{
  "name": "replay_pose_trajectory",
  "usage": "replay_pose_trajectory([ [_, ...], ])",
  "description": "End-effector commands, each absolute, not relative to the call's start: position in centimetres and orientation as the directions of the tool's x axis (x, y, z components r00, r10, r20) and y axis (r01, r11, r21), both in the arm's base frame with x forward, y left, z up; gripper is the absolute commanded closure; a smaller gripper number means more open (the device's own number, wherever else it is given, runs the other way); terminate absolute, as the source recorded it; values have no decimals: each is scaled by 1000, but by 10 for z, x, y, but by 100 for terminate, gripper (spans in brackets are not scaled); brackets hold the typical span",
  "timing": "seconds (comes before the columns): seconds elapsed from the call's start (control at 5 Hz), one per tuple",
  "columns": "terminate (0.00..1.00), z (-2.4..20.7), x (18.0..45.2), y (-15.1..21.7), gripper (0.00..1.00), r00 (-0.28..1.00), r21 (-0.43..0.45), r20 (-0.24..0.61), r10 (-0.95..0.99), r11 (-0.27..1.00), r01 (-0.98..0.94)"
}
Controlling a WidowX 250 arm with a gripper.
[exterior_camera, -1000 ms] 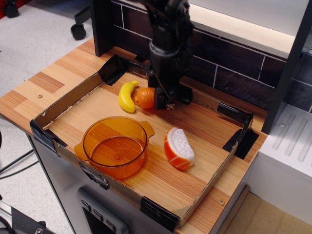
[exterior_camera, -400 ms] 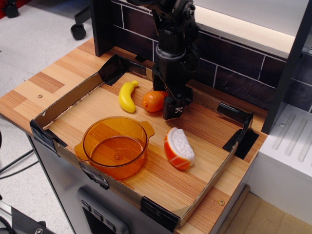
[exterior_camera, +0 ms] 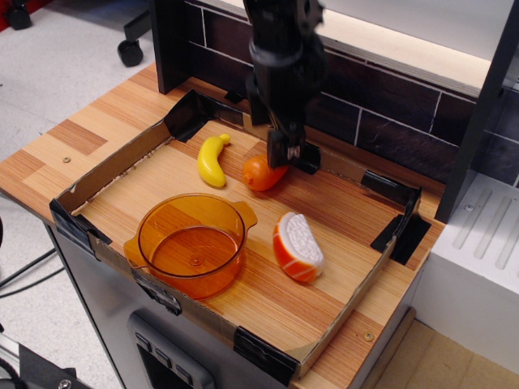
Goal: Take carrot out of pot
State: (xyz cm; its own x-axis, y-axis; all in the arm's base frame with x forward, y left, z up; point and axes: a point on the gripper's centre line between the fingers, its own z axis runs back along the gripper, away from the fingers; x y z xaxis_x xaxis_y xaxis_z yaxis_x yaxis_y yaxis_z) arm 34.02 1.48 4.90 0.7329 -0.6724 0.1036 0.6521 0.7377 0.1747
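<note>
Above tray's back | arm vertical, fingers (exterior_camera: 284,156) pointing down | opening unclear | carrot (exterior_camera: 263,173) just below, outside pot (exterior_camera: 192,243)

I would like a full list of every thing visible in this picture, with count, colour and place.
carrot: one, orange, on the tray floor right of the banana, outside the pot
pot: one, translucent orange, front left of the tray, nothing inside
banana: one, yellow, back left of the tray
wedge slice: one, orange and white, right of the pot
tray: one, cardboard walls with black taped corners, on the wooden table
gripper: one, black, just above the carrot's right end; whether the fingers are open is unclear
</note>
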Motion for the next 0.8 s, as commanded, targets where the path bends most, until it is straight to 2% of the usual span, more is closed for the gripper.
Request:
replay_pose_trajectory([
  [0.0, 0, 134, 319, 44, 0, 746, 298, 200, -635, 765, 571],
  [0.2, 0, 144, 314, 50, 0, 746, 258, 162, -646, 758, 600],
  [0.4, 0, 144, 314, 50, 0, 746, 258, 162, -646, 758, 600],
  [0.6, 100, 144, 314, 50, 0, 746, 258, 162, -646, 758, 600],
])
